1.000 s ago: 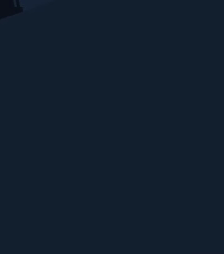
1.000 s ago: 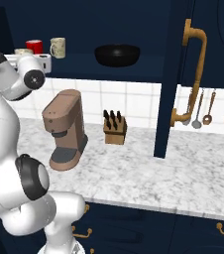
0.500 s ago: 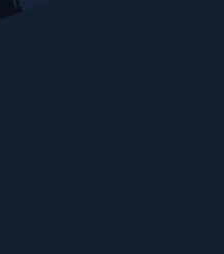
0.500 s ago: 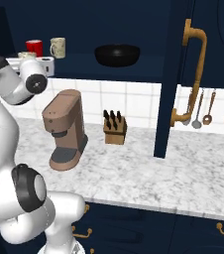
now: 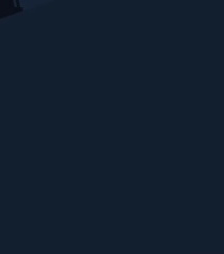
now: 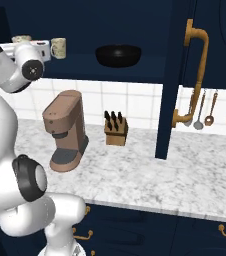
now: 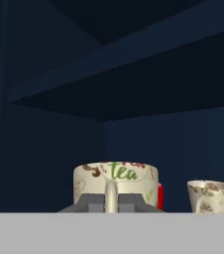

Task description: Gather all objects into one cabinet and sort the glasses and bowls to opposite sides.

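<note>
Fingertips (image 7: 91, 202) of the gripper (image 7: 111, 203) are cut off by the bottom of the hand view, so only their grey tops show. They are pressed together on the thin loop handle of the tea mug (image 7: 116, 173), which is upright right in front of the hand with its handle pointing straight back at the camera. The mug's base is hidden. Green lettering on its cream wall reads "tea"; brown and red marks around the rim above it are too small to read.

A red sliver (image 7: 160, 196) peeks out from behind the mug's right edge, touching or just behind it; what it belongs to cannot be told. Farther right, apart from the held mug, is a second mug (image 7: 209, 197), cream with brownish marks, its lower part cut off. Both are inside the cabinet (image 7: 158, 149), beneath a dark upper shelf, near the back left corner.

From the right base camera, the white hand reaches onto the cabinet's wide shelf at upper left. The second mug sits just to its right, and a wide black bowl (image 6: 118, 54) stands well apart along the same shelf. Below are a brown coffee machine (image 6: 65, 131) and a knife block (image 6: 116, 129) on the marble counter (image 6: 150, 175). The tall navy door (image 6: 172, 80) hangs open, partly hiding the hanging utensils (image 6: 205, 107).

The left base camera gives a flat navy surface (image 5: 112, 149), too close to identify.
</note>
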Controlling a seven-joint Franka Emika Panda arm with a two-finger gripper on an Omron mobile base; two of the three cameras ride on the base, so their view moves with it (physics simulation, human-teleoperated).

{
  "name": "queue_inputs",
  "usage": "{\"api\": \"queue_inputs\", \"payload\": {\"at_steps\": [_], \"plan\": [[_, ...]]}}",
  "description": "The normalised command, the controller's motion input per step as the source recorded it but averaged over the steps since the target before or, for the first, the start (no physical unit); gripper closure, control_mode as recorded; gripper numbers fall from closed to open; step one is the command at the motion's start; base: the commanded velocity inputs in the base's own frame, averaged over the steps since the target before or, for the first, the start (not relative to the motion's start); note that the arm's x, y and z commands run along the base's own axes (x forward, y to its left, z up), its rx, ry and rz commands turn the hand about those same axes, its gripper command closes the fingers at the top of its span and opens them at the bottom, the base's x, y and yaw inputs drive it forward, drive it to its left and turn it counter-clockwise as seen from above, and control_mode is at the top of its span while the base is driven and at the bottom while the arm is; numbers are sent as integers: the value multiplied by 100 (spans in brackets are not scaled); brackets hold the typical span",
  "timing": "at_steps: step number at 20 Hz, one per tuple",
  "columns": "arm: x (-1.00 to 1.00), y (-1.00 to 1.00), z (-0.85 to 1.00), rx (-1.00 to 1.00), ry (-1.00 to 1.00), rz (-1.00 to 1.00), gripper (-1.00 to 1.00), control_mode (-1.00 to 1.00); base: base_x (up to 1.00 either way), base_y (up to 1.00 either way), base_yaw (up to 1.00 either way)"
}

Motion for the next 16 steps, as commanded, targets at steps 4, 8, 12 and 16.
{"api": "queue_inputs", "payload": {"at_steps": [4,8,12,16], "plan": [[65,27,46,0,6,0,100,-100,0,0,0],[59,3,-19,0,14,0,100,-100,0,0,0],[32,12,-37,0,2,0,100,-100,0,0,0],[3,3,-48,0,-8,0,100,-100,0,0,0]]}}
